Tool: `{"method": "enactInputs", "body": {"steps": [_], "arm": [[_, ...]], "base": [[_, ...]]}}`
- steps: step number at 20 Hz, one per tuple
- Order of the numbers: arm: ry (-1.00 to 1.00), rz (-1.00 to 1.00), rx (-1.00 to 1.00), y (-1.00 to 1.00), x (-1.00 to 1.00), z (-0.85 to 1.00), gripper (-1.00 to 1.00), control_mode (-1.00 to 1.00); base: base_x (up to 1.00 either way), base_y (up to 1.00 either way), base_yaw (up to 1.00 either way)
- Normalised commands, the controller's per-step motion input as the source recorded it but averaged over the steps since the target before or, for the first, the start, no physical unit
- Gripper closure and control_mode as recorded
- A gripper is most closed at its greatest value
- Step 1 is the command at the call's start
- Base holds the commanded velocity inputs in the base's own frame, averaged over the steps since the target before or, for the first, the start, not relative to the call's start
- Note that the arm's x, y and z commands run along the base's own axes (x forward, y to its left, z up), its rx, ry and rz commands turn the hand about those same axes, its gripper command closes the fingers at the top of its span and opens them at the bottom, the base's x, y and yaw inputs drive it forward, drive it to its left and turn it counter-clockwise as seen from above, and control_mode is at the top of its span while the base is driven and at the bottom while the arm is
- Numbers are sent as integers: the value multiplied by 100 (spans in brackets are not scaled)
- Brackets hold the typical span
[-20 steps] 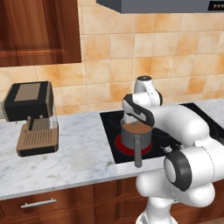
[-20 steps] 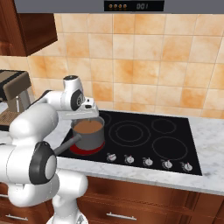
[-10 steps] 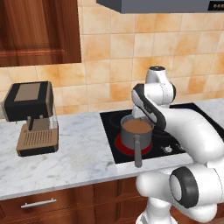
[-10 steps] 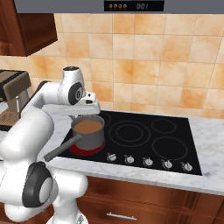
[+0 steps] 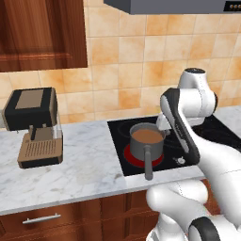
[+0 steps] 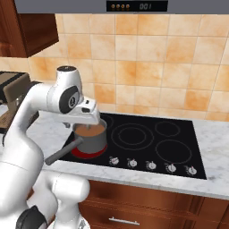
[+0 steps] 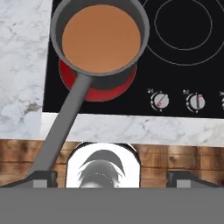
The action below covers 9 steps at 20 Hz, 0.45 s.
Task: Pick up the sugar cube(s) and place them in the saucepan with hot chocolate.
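The saucepan with hot chocolate [image 7: 100, 39] is a small grey pan full of brown liquid, standing on a glowing red burner [image 7: 109, 89]. Its long handle [image 7: 65, 118] runs toward the counter's front edge. In the hand view my gripper [image 7: 113, 179] looks down from above the front edge, near the end of the handle, with its two dark fingertips [image 7: 41, 179] far apart and nothing between them. In the right base view the gripper [image 6: 85, 122] overlaps the saucepan [image 6: 91, 137], but hangs high in front of it, nearer the camera. The saucepan [image 5: 147, 141] also shows in the left base view. The sugar cube is out of view.
A black cooktop [image 6: 152, 143] with a row of knobs [image 7: 159, 100] lies in the marble counter [image 5: 84, 164]. A black-and-tan coffee machine [image 5: 35, 127] stands at the left. Tiled wall behind, range hood above, wooden cabinet fronts below.
The arm has swung: its elbow moved right in the left base view and its upper joint rose. The saucepan has stayed on its burner.
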Motion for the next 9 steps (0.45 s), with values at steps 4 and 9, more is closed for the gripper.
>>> {"method": "enactInputs", "body": {"steps": [4, 9], "arm": [[-3, -18, 2, 29, -67, 34, -100, -100], [-1, -13, -3, 51, -37, 55, -100, -100]], "base": [[0, 0, 0], [0, 0, 0]]}}
